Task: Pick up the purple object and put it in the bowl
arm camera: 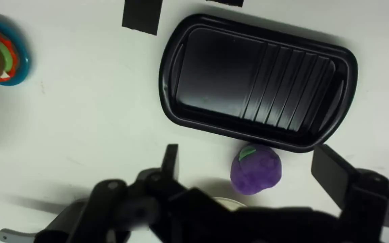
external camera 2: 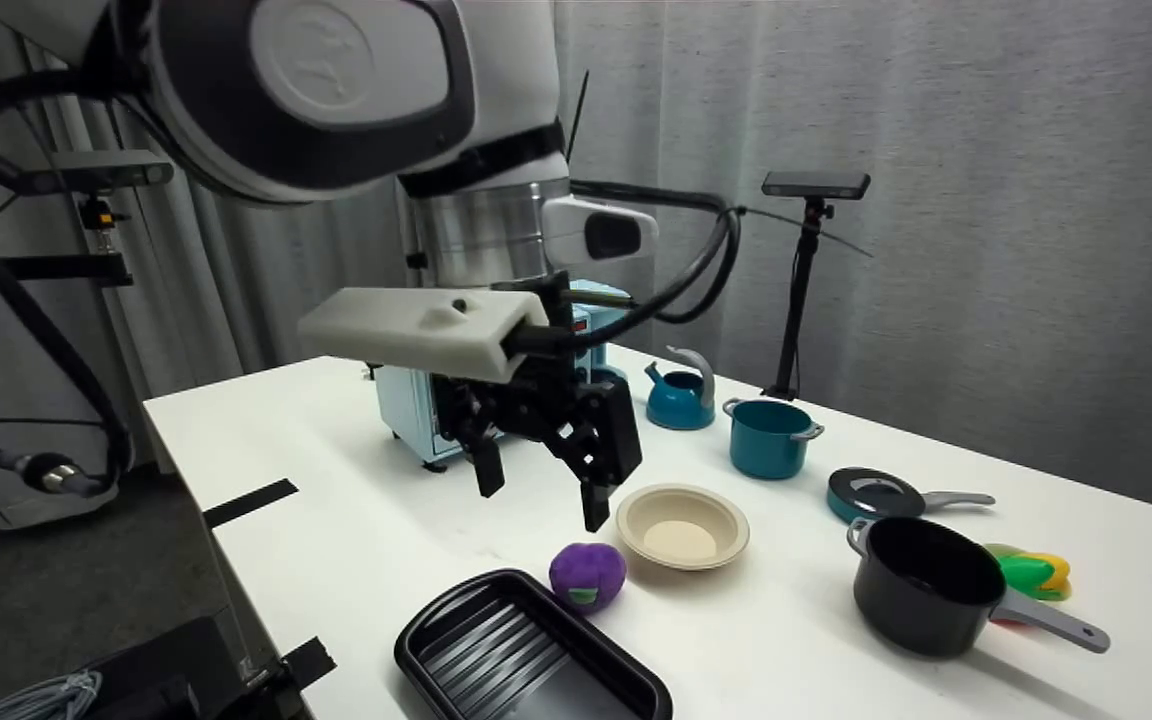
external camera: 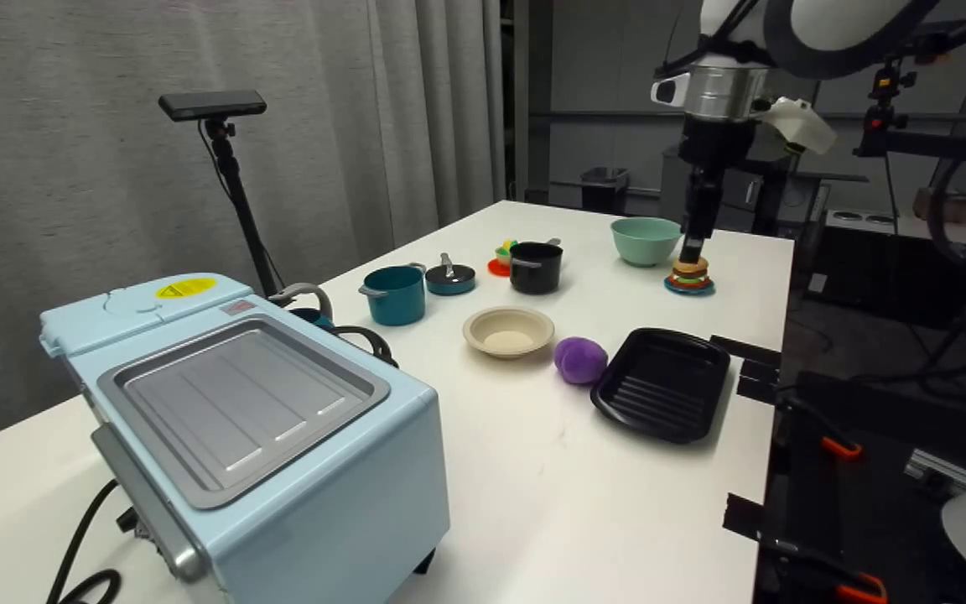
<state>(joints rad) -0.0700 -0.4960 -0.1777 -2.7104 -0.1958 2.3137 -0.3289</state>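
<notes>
On the table point(external camera 2: 796, 640), the purple object point(external camera 2: 588, 574) lies below the widely parted pincer point(external camera 2: 542, 509).

A white table point(external camera: 550, 486) is carrying the purple object point(external camera: 581, 361), beige bowl point(external camera: 506, 342) and black tray point(external camera: 667, 365). Pots point(external camera: 397, 300) are standing there too.

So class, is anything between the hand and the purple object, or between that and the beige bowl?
Nothing visible either way: the open hand hangs higher than the purple object, which sits between the beige bowl and black tray.
</notes>
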